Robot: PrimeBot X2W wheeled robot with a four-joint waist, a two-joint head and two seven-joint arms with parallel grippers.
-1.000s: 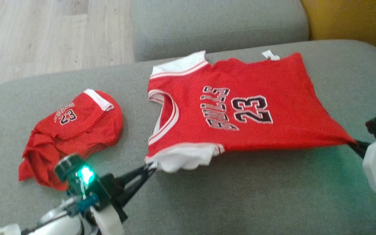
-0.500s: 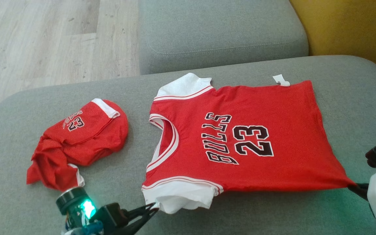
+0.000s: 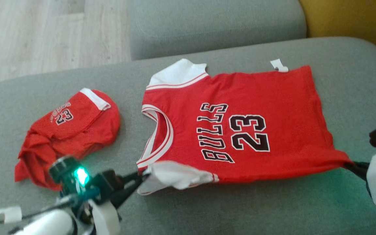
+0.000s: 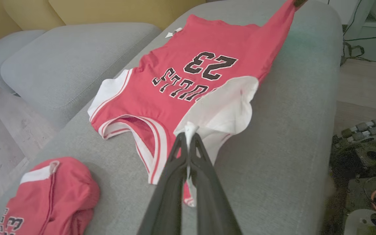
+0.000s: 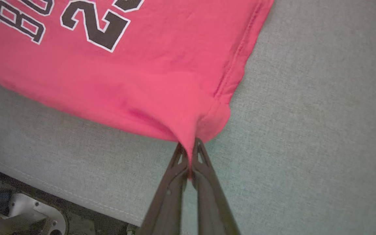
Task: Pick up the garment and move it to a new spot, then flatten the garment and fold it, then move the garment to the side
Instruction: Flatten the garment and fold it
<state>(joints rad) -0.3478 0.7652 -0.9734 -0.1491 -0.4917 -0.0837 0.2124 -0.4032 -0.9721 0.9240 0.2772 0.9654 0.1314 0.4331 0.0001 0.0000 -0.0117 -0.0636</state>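
Centrally, the red Bulls 23 jersey (image 3: 240, 130) lies spread on the grey fabric cushion (image 3: 273, 209); my left gripper (image 3: 144, 174) pinches its white sleeve, lower left; my right gripper (image 3: 349, 164) clamps its hem corner, right edge.

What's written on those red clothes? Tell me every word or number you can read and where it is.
"BULLS": on the jersey front.
"23": on the jersey, beside BULLS.
"23": on the crumpled garment.
Arched word by that 23: too blurred to read.
White tag at the jersey's edge: nothing legible.
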